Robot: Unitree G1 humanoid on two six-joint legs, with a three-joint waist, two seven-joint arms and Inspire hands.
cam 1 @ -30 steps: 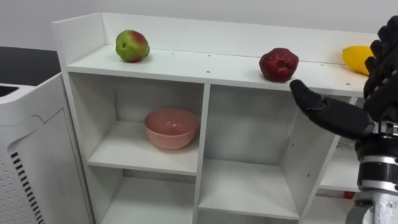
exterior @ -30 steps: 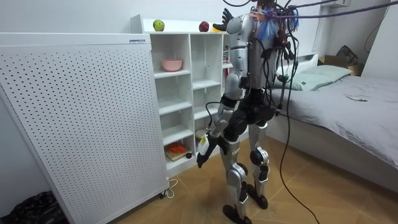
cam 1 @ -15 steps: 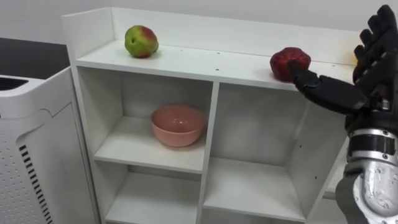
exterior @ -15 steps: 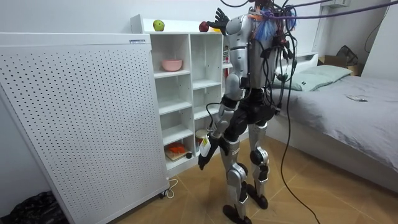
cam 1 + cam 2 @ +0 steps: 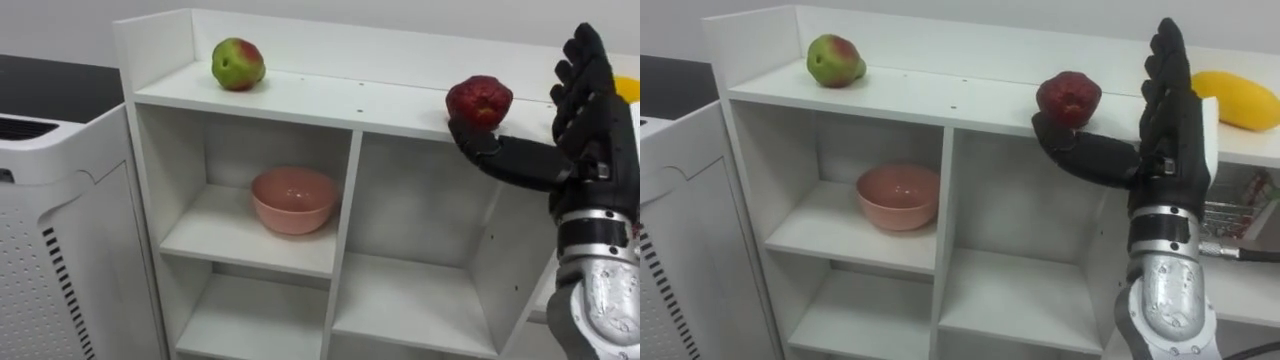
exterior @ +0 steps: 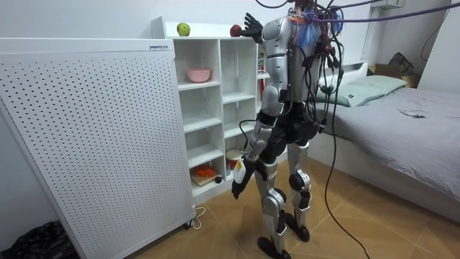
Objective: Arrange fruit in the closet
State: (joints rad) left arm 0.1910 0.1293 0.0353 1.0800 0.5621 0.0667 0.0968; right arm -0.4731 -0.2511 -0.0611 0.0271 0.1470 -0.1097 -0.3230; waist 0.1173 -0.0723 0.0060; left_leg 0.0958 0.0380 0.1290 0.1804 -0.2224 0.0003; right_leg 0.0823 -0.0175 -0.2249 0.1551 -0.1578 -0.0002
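Since a second ago the right hand (image 5: 1170,150) has moved left and reached in toward the red apple (image 5: 1069,98). It is spread open, with its fingers (image 5: 1170,60) straight and pointing up in front of the closet's (image 5: 300,95) top edge. The thumb stretches sideways toward the closet's middle. Its tip lies at the lower front of the red apple and looks to touch it, though nothing is curled round the fruit.

The red apple sits at the front edge of the closet's top board, above the middle column. A yellow fruit (image 5: 1240,100) lies on the same board toward the closet's right end, behind the raised fingers. A green apple (image 5: 238,63) stands well apart near the closet's left end. A pink bowl (image 5: 293,199) rests on the upper shelf of the closet's left column.

In the room view the robot stands upright facing the closet, with its left hand (image 6: 237,180) hanging low at its side. A white perforated panel (image 6: 86,137) stands on the closet's far side from the robot.
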